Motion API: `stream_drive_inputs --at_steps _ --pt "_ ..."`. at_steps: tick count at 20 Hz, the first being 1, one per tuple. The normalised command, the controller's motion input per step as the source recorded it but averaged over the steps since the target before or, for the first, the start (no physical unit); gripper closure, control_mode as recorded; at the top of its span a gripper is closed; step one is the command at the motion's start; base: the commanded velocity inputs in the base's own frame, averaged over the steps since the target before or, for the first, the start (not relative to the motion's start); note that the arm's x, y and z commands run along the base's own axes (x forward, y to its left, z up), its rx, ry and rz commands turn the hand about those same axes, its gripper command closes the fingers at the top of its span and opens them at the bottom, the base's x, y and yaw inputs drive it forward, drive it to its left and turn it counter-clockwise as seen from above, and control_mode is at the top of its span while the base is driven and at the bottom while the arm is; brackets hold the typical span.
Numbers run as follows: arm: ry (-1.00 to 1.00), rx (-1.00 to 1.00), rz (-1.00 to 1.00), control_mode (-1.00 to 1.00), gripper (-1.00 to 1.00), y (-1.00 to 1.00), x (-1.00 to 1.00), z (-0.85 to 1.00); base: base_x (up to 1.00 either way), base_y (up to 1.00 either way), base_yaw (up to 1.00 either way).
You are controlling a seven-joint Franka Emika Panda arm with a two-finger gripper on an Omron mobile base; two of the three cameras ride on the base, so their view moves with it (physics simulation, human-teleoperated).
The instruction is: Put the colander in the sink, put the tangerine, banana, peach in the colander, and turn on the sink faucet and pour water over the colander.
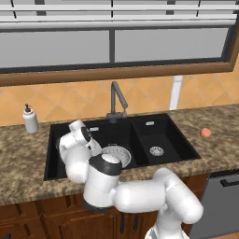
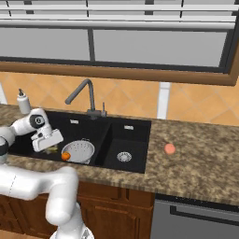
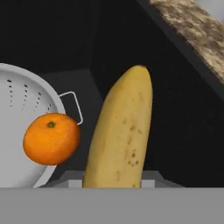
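While the banana (image 3: 119,131) stands up from the bottom centre of the hand view, gripped by the partly closed end effector, it needs carrying left over the colander (image 3: 19,122), whose right rim carries the tangerine (image 3: 51,138). Centre-left in the left base view, the arm folds down into the sink (image 1: 70,135), beside the colander at centre. At left in the right base view, the end effector (image 2: 46,140) hangs tilted just left of the colander; the peach (image 2: 170,149) waits right of centre on the tabletop (image 2: 200,158).
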Motion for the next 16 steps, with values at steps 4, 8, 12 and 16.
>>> stream_drive_inputs --at_steps 4,8,12,16 --pt "-0.12 0.06 0.00 -1.00 1.00 -0.08 -0.33 -0.50 0.00 0.00 0.00" --pt "-0.17 0.07 -0.01 -1.00 1.00 -0.07 -0.50 -0.39 0.00 0.00 0.00" --pt "-0.17 0.07 -0.03 -1.00 1.00 -0.22 -0.19 -0.36 0.00 0.00 0.00" --pt "-0.21 0.08 -0.06 -1.00 1.00 -0.34 0.00 -0.32 0.00 0.00 0.00"
